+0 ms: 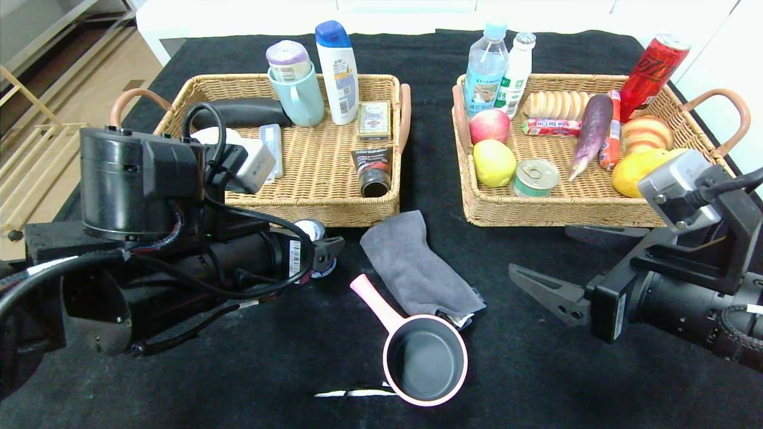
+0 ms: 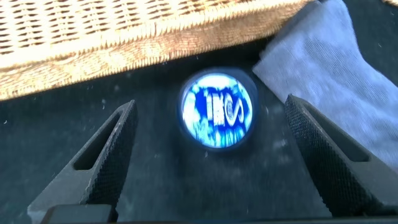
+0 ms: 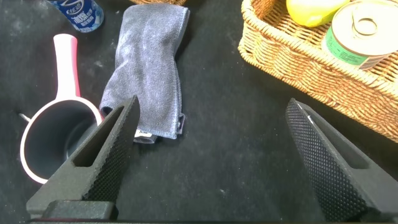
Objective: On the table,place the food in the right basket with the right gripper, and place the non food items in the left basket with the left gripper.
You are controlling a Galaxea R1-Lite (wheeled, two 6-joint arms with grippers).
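Pink saucepan [image 1: 424, 359] points its handle toward the left basket [image 1: 310, 196]; both grippers' fingers gape, holding nothing.

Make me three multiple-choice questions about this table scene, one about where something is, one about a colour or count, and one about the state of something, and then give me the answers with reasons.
1. Where does the green-label tin sit?
A. On the black table between the baskets
B. Inside the right basket, near its front wall
C. Inside the pink saucepan

2. What colour is the outside of the saucepan?
A. Pink
B. Green
C. Yellow

3. How do the jaws of the left gripper stand?
A. Shut on the grey cloth
B. Shut on the saucepan handle
C. Open, with the small blue jar between and ahead of them

Answers:
1 B: the head view shows the tin on the wicker floor beside a yellow-green fruit.
2 A: its handle and rim are pink, its inside dark.
3 C: the left wrist view shows both jaws apart, touching nothing.
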